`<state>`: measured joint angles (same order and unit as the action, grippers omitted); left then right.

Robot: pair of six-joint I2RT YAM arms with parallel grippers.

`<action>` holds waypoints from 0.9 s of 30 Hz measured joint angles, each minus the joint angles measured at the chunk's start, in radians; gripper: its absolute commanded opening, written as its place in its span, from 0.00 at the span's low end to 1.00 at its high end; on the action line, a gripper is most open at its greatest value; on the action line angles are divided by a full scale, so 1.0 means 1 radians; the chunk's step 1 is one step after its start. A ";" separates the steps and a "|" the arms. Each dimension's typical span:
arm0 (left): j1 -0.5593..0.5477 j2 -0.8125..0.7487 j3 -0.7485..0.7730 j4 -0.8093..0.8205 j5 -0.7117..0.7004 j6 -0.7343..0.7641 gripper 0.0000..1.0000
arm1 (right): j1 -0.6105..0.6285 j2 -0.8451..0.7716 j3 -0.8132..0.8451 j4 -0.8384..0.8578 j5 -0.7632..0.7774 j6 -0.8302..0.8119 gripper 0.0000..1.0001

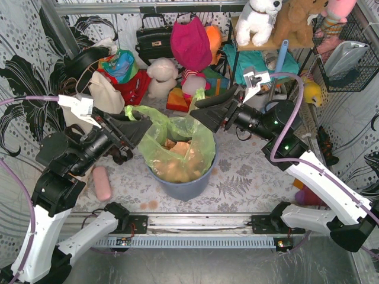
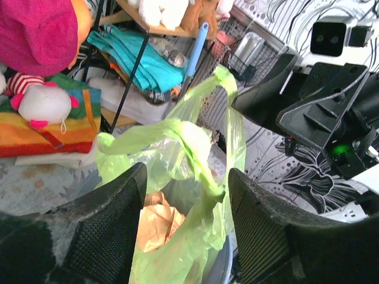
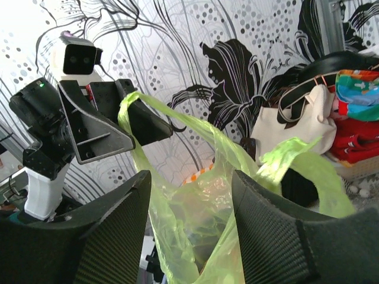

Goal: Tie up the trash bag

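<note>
At the far left a pink bar (image 1: 102,183) lies flat on the surface (image 1: 249,177). Behind it a cream tote (image 1: 106,94) leans in the clutter.

My left pincer (image 1: 141,135) reaches in from that side, just above the rim of the bin (image 1: 183,190), with its jaws standing wide. In its wrist view the green film of the bag (image 2: 195,148) rises in the gap between my two fingers (image 2: 112,225) and is not pinched by them. One ear of the bag touches this pincer's upper tip.

The bag sits inside the blue-grey bin in the middle of the surface, between my two pincers. Its mouth is loose and open above the rim, and tan crumpled scraps (image 1: 177,155) show inside. Its two ears stand apart, untied.

My right pincer (image 1: 198,111) comes in from the right at the far side of the rim, and its jaws are wide too. In its wrist view the film hangs between the fingers, and the other ear stands up just beside this pincer's tip.
</note>
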<state>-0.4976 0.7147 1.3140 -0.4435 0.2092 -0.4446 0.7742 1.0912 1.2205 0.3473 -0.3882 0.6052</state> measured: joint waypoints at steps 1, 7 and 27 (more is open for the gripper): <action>0.000 0.000 0.000 -0.015 0.002 0.002 0.66 | 0.000 0.002 0.000 -0.005 -0.006 0.000 0.54; 0.000 0.002 0.000 -0.031 0.066 0.004 0.67 | 0.000 0.025 0.002 -0.014 -0.039 0.003 0.57; 0.000 0.099 -0.021 0.158 0.109 0.003 0.69 | 0.000 -0.159 -0.037 -0.182 0.299 -0.085 0.78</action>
<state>-0.4976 0.8135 1.2934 -0.2852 0.3187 -0.4416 0.7742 0.9321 1.1831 0.1654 -0.0887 0.5201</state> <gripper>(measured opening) 0.686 0.789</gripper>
